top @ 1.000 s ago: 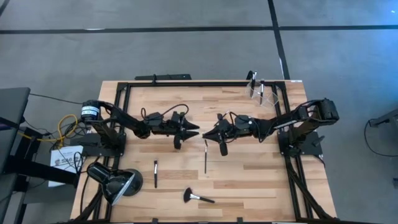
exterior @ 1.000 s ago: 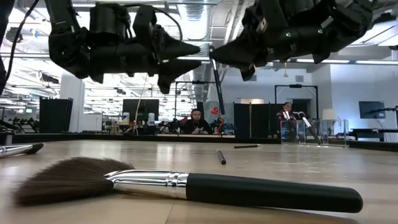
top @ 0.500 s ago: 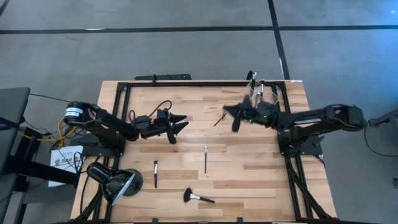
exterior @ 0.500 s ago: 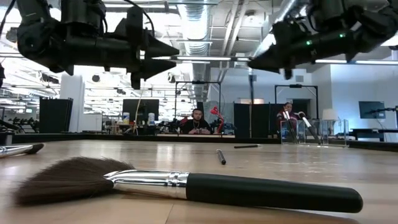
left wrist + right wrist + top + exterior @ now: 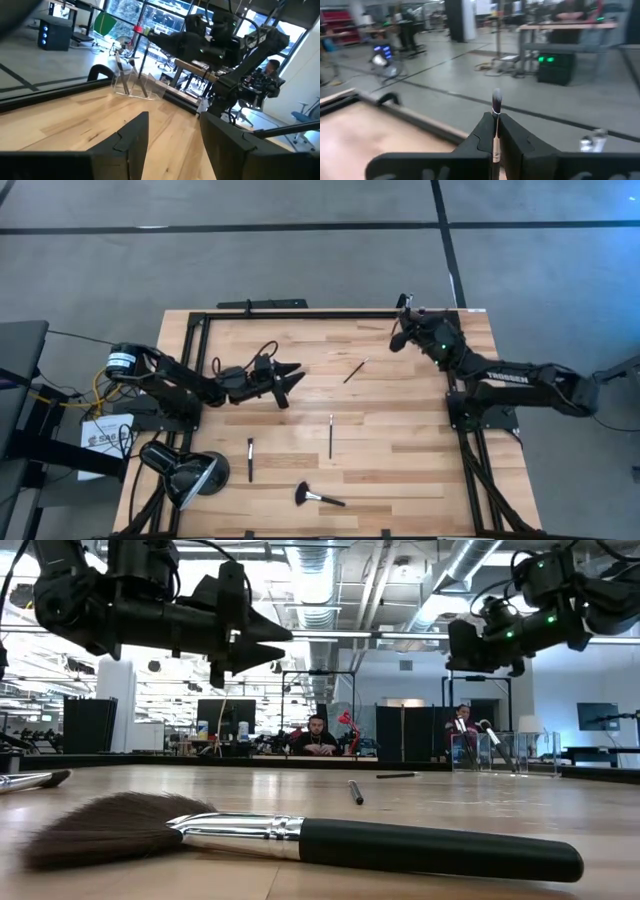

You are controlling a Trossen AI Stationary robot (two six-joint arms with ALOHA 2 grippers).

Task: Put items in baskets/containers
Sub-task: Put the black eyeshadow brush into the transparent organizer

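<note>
Wooden table [image 5: 400, 470] — right pincer [image 5: 496, 131] clamping thin brush [image 5: 496, 107], now swung to clear holder [image 5: 131, 84], left pincer [image 5: 292, 376] apart, withdrawn.

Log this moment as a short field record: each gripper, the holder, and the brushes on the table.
left gripper: open, empty, above table's left middle
right gripper: shut on thin brush, at far right corner
holder: clear, far right corner, brushes inside
loose brushes: thin ones; fluffy brush near front edge

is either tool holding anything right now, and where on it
The right tool is shut on a thin brush, gripped along its handle with the bristle tip sticking out. The left tool is open, holding nothing.
</note>
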